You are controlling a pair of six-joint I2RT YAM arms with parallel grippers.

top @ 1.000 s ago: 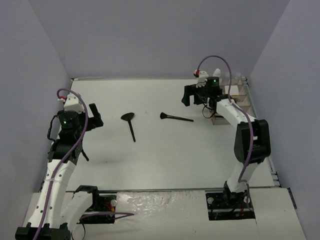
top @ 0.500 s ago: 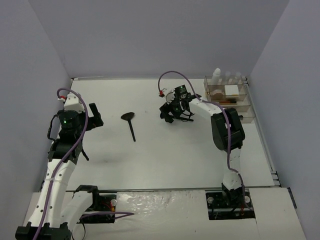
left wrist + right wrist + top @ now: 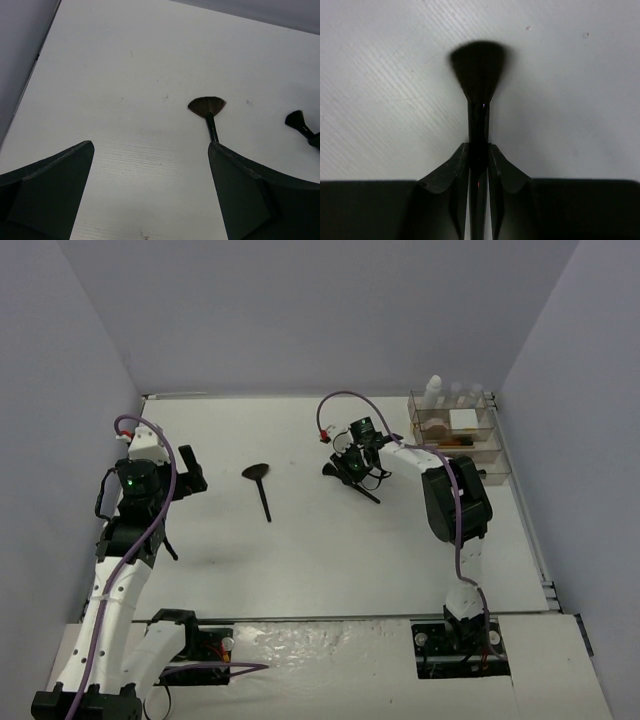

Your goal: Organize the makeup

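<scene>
A black round-headed brush (image 3: pixel 477 65) lies on the white table, and my right gripper (image 3: pixel 478 150) is shut on its handle just behind the bristles. From above, that brush (image 3: pixel 370 494) slants down-right from the right gripper (image 3: pixel 346 469) at mid-table. A black fan brush (image 3: pixel 261 487) lies to the left, untouched. My left gripper (image 3: pixel 186 476) hovers open near the left edge, nothing between its fingers. In the left wrist view the fan brush (image 3: pixel 206 106) sits ahead of the left gripper (image 3: pixel 150 147), with the held brush (image 3: pixel 298 121) at the far right.
A clear tiered organizer (image 3: pixel 455 432) stands at the back right against the wall, with white-capped bottles (image 3: pixel 433 390) along its rear tier and a white pad (image 3: pixel 461 420) inside. Grey walls close in the table on three sides.
The right arm swung from the organizer left to mid-table and its gripper closed on the round brush's handle, which now points down-right. The left arm and the fan brush stayed put.
</scene>
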